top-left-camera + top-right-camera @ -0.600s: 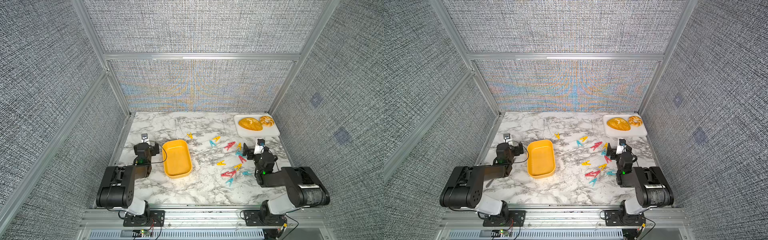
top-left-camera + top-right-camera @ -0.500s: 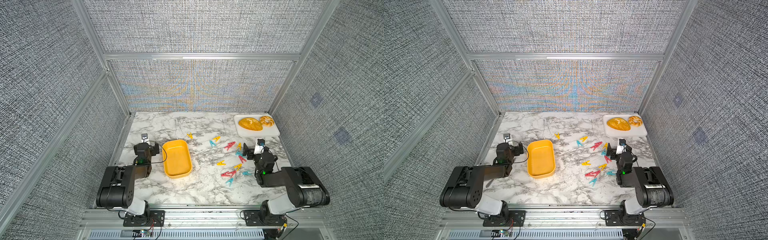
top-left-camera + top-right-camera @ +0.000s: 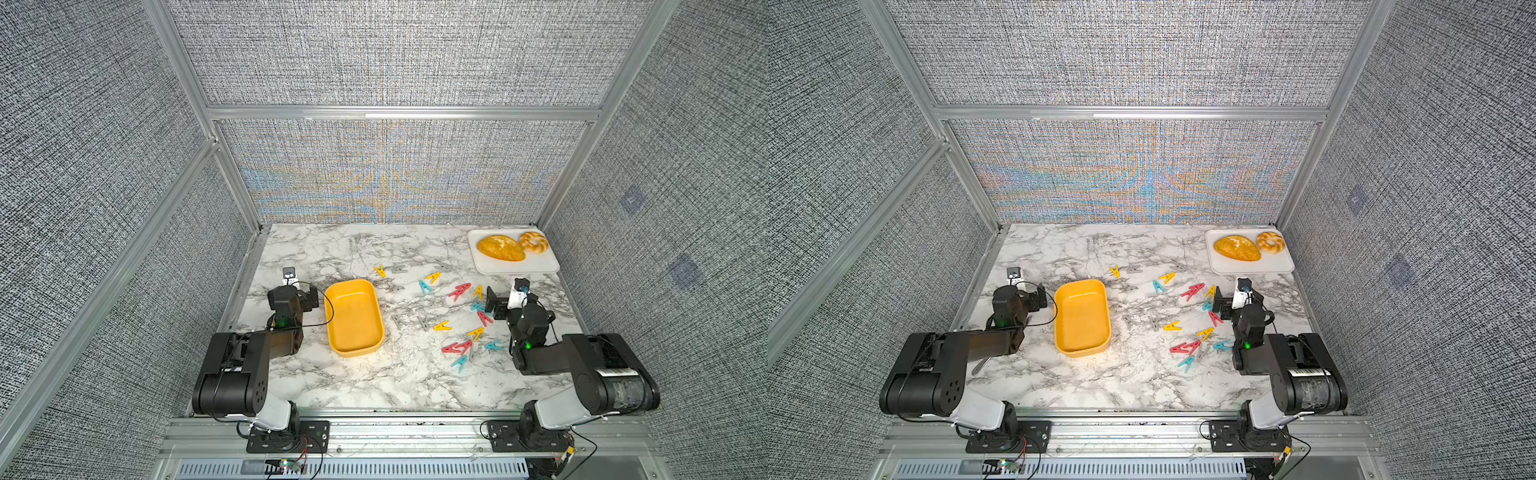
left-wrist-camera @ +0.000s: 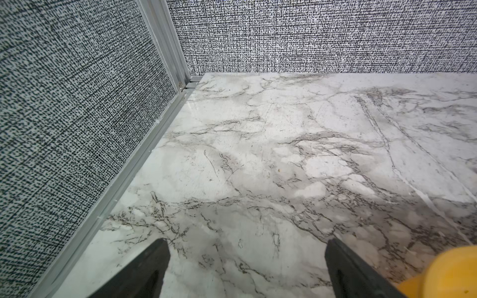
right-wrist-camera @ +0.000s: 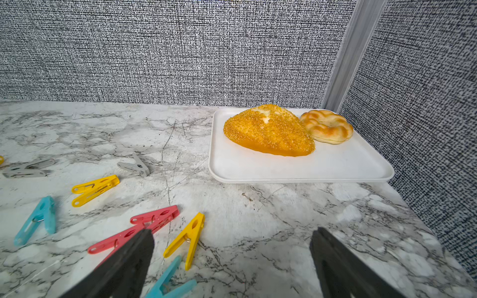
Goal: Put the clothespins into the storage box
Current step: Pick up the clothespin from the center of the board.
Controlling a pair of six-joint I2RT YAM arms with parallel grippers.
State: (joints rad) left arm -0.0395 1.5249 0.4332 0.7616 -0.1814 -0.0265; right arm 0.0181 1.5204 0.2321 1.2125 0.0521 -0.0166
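Note:
The yellow-orange storage box (image 3: 353, 316) (image 3: 1081, 318) stands empty at the left of the marble table. Several clothespins lie loose to its right: yellow (image 3: 379, 271), teal (image 3: 424, 286), red (image 3: 459, 291), and a cluster nearer the front (image 3: 457, 347). My left gripper (image 3: 300, 296) (image 4: 246, 242) is low beside the box's left wall, open over bare marble. My right gripper (image 3: 511, 300) (image 5: 232, 232) is open just right of the pins, with nothing between its fingers. A yellow clothespin (image 5: 189, 238), a red one (image 5: 154, 219) and a teal one (image 5: 167, 283) lie by its left finger.
A flat white tray (image 3: 515, 268) (image 5: 284, 178) with a seeded loaf (image 5: 268, 131) and a ring-shaped bun (image 5: 326, 126) sits in the back right corner. Grey fabric walls with aluminium posts close in the table on three sides.

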